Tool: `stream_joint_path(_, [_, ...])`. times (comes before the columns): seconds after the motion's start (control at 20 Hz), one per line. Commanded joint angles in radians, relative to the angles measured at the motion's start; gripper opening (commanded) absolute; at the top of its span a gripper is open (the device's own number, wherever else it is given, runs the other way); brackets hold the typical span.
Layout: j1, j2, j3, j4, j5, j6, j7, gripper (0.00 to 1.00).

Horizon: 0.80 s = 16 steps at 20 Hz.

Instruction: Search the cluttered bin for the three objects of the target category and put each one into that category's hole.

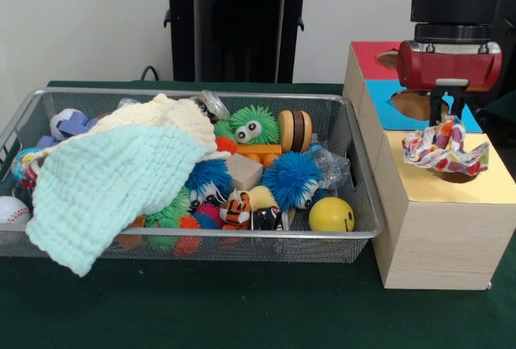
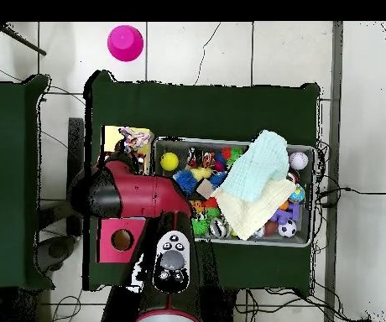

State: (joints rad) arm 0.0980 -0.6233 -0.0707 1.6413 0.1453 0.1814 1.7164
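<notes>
A light, crinkly, slippery film wad (image 1: pixel 444 149) is pinched at its top by the end effector (image 1: pixel 444 121) over the yellow box's hole (image 1: pixel 456 175), near the table's (image 1: pixel 242 309) end.

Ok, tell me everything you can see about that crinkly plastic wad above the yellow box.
The wad is a crumpled lump of white shiny film with red, purple, yellow and orange patches printed on it. It is held just above the yellow top of the wooden box, over the hole, whose dark rim shows beneath it. The gripper is directly above it; it grips the wad.
</notes>
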Motion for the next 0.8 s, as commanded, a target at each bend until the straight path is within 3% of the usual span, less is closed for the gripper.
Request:
stream_joint_path(0.05, [-0.04, 0.031, 0.09, 0.078, 0.078, 0.087, 0.222, 0.0])
stream_joint_path(0.8, [-0.062, 0.024, 0.138, 0.128, 0.144, 0.051, 0.218, 0.0])
